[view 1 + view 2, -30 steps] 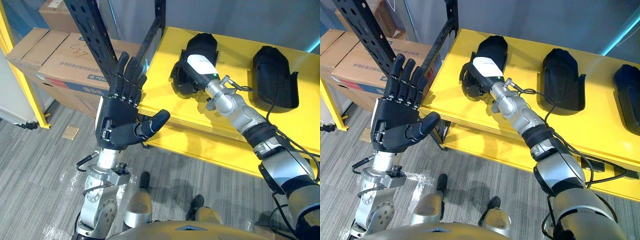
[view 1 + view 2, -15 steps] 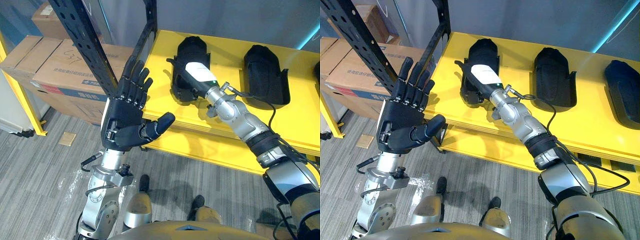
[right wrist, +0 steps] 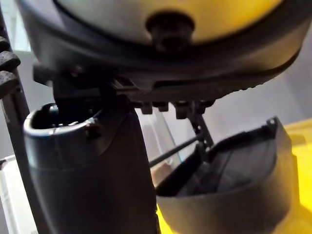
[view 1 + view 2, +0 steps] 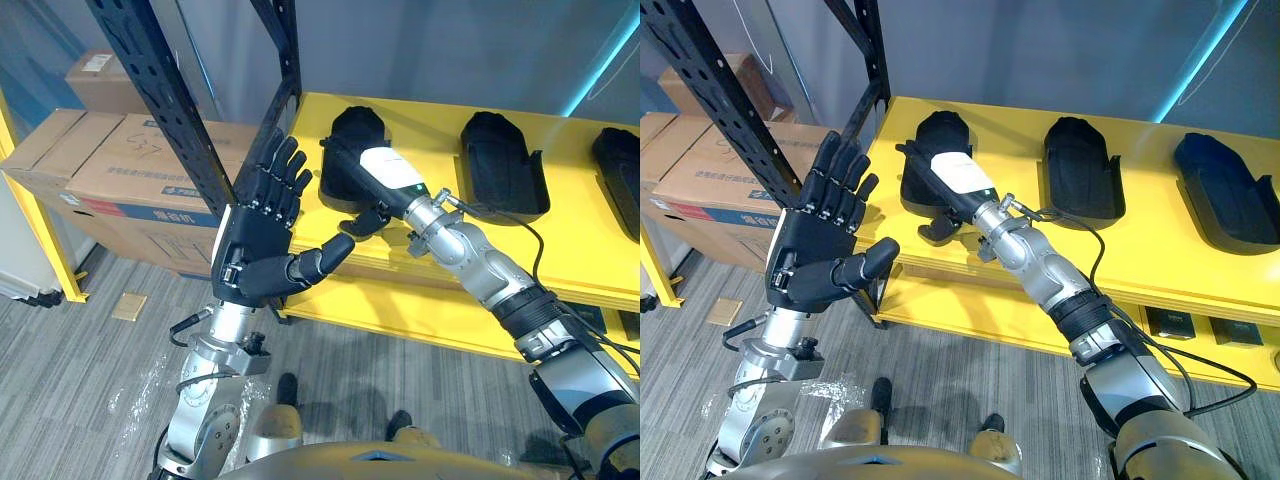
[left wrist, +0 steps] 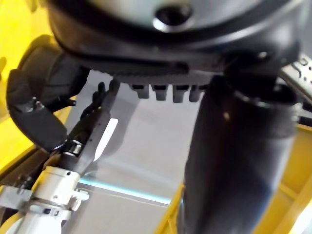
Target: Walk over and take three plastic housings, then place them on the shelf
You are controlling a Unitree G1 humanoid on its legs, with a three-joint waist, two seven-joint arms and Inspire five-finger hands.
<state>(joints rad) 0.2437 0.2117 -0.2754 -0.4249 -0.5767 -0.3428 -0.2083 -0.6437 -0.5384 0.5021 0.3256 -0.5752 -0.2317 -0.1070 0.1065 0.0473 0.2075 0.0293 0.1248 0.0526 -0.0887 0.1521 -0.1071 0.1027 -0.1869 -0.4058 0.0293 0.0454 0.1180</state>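
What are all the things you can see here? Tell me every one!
plastic housings: three, black, in a row on the yellow shelf top: left, middle, right
shelf: one, yellow, in front of the robot
rack posts: two, black with holes, at the shelf's left end
cardboard boxes: several, brown, on the floor left of the shelf
small flat piece: one, tan, on the floor by the boxes
floor: grey
left hand: dark, raised with fingers straight, palm facing inward, beside the shelf's left end, holding nothing
right hand: dark with a white back, fingers straight, held just above the left housing
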